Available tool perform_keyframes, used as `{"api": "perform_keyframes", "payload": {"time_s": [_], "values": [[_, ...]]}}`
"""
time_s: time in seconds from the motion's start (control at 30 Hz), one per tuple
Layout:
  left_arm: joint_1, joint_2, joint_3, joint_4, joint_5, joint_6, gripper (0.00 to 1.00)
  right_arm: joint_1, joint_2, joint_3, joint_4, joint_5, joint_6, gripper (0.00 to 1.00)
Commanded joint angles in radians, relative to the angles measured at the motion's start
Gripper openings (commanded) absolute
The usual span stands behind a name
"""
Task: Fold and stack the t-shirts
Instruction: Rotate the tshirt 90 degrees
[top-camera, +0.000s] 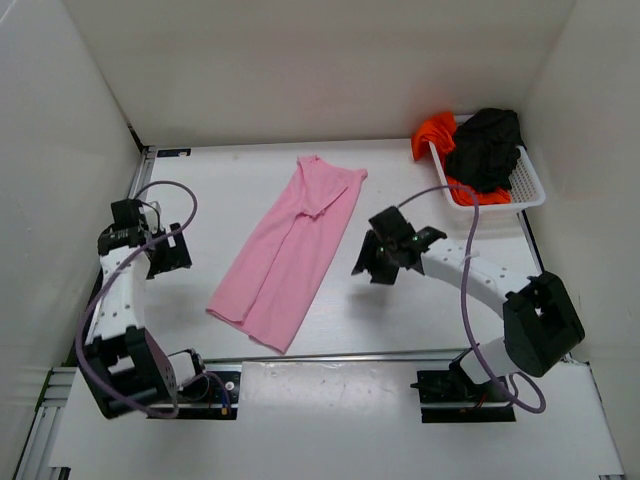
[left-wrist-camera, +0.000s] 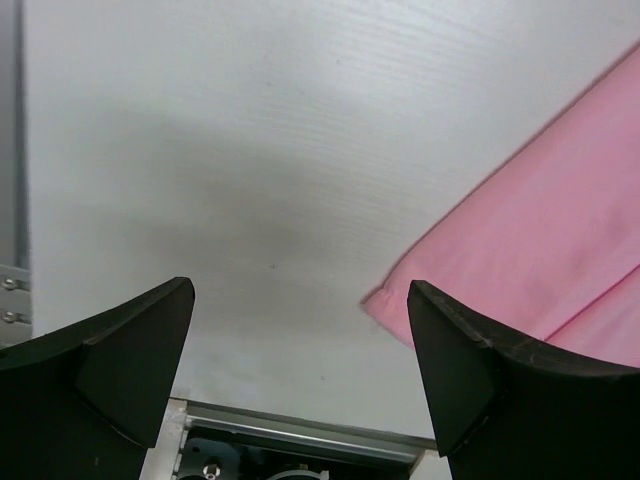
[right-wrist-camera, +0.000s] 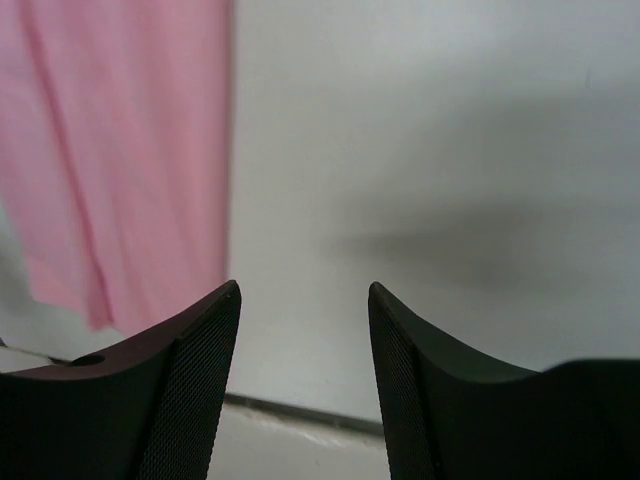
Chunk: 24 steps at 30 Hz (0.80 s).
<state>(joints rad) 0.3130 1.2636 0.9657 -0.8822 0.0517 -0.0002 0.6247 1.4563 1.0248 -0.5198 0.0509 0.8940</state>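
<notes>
Your pink t-shirt (top-camera: 290, 250) lies folded lengthwise, slanting across the counter (top-camera: 215, 185). The black t-shirt (top-camera: 487, 148) and orange-red t-shirt (top-camera: 434, 131) sit bunched in the basket (top-camera: 532, 188), far right. Your left claw (left-wrist-camera: 300, 300) gapes wide over bare counter left of the pink hem; your right claw (right-wrist-camera: 303, 295) stands parted and empty just right of the shirt.

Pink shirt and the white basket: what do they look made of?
Pink shirt: soft fabric with a matte finish. It lies limp and flat, with folded layers and soft creases. The fibre type can't be told.
White basket: probably rigid moulded plastic. It has a thin rim and an open mesh wall that holds its shape. It is too small in the top view to judge the sheen.
</notes>
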Motion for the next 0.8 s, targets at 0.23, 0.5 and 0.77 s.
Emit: {"api": "perform_keyframes", "payload": {"time_s": [0.23, 0.5, 0.77], "values": [[0.001, -0.362, -0.053, -0.069, -0.01, 0.0, 0.99, 0.229, -0.152, -0.227, 0.198, -0.046, 0.388, 0.59], [0.001, -0.417, 0.001, -0.078, -0.088, 0.0, 0.99, 0.383, -0.097, -0.314, 0.349, -0.016, 0.627, 0.58], [0.001, -0.529, 0.002, -0.115, -0.107, 0.0, 0.99, 0.575, 0.094, -0.215, 0.448, 0.069, 0.746, 0.57]]}}
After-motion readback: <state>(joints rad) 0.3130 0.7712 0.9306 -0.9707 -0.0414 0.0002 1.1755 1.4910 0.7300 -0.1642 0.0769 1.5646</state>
